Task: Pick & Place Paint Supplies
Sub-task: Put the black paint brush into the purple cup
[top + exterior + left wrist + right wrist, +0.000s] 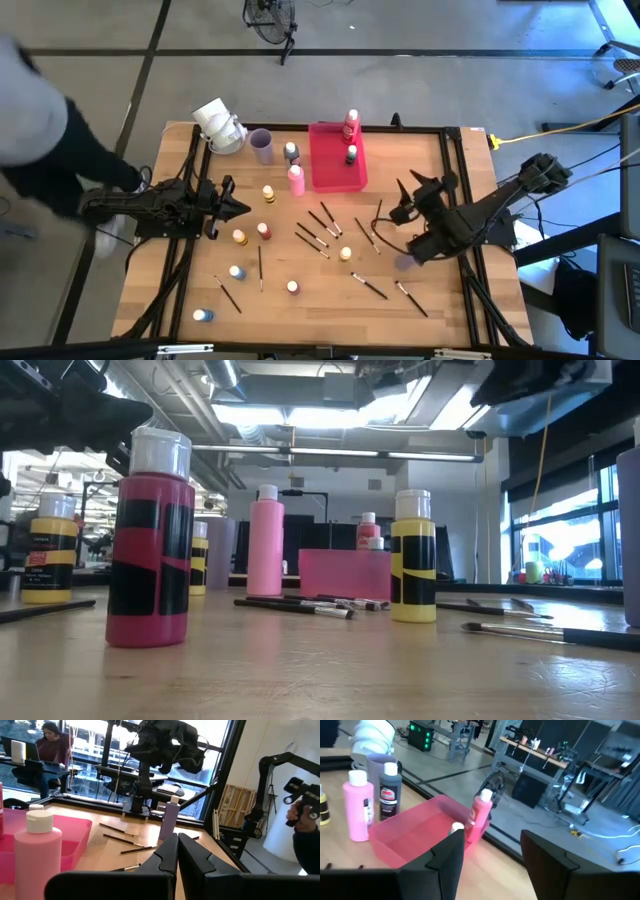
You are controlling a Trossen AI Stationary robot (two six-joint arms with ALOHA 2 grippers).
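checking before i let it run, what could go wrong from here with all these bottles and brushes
Upright bottles crowd the tray's left side: the pink bottle and black bottle stand beside the pink tray, so an arm reaching in may tip them. The thin paintbrushes lie flat and close together, so the open right gripper could miss or drag several. The left gripper is shut and must open before picking.
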